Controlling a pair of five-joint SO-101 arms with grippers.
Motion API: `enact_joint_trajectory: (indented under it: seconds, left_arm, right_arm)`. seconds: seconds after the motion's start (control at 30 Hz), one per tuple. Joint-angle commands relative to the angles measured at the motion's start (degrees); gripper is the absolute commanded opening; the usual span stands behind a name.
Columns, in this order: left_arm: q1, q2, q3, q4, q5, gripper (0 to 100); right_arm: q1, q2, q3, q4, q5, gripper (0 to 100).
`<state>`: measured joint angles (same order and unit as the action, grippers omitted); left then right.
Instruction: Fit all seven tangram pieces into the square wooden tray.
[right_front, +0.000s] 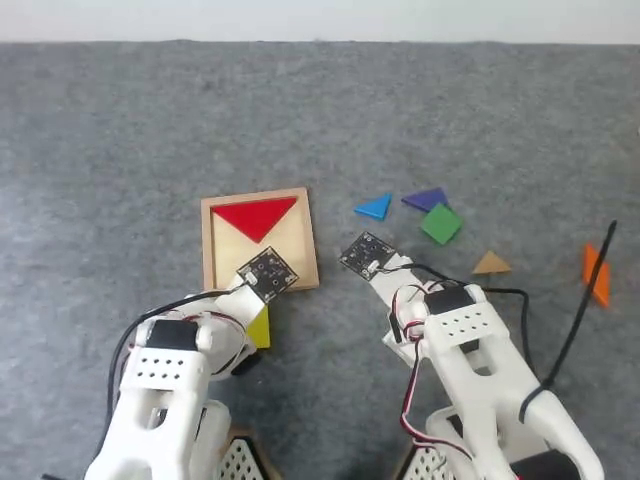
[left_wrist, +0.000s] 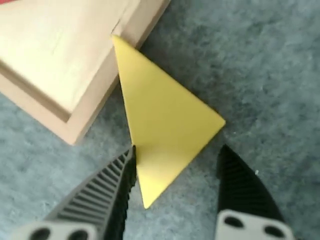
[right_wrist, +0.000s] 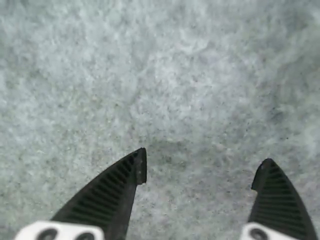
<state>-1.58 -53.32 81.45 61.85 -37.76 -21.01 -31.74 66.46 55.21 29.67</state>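
Note:
The square wooden tray (right_front: 311, 242) lies left of centre with a red triangle (right_front: 255, 216) in its far part. A yellow triangle (left_wrist: 160, 125) lies on the carpet just outside the tray's near corner (left_wrist: 85, 107), one tip touching the rim; in the high view the yellow triangle (right_front: 261, 327) peeks out under the left arm. My left gripper (left_wrist: 176, 150) is open, its fingers on either side of the triangle's near corner. My right gripper (right_wrist: 205, 156) is open over bare carpet. Blue (right_front: 374, 207), purple (right_front: 425, 198), green (right_front: 441, 223), tan (right_front: 490, 263) and orange (right_front: 596, 273) pieces lie loose at the right.
Grey carpet covers the whole table. The right arm's wrist (right_front: 368, 255) sits between the tray and the loose pieces. A black cable (right_front: 580, 320) arcs up near the orange piece. Open carpet stretches beyond the tray and to its left.

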Motion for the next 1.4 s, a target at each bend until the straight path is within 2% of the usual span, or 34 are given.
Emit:
enact_joint_trajectory:
  seconds: [0.0,0.3,0.57,0.77,1.03,1.2,1.37]
  left_arm:
    - [0.3,-1.0,-0.3,-1.1,1.5,26]
    - [0.2,-0.1,-1.0,-2.5,7.3,26]
    - [0.6,18.2,-8.9,-4.4,9.0,25]
    - [0.6,19.7,-10.5,-5.6,11.5,25]
    - [0.8,19.4,-11.1,-7.2,11.3,12]
    - [0.3,19.3,-13.2,-7.4,12.0,9]
    - [0.4,19.3,-17.5,-7.2,16.3,9]
  right_arm:
    - [0.2,0.2,-0.4,-0.3,-0.5,32.5]
    - [0.2,0.2,-0.4,-0.3,-0.5,32.5]
    - [0.2,0.2,-0.3,-0.2,-0.5,32.5]
    - [0.2,0.2,-0.3,-0.2,-0.5,32.5]
    - [0.2,0.2,-0.3,-0.2,-0.5,32.5]
    - [0.2,0.2,-0.2,-0.2,-0.5,32.5]
    - [0.2,0.2,-0.2,-0.2,-0.5,32.5]
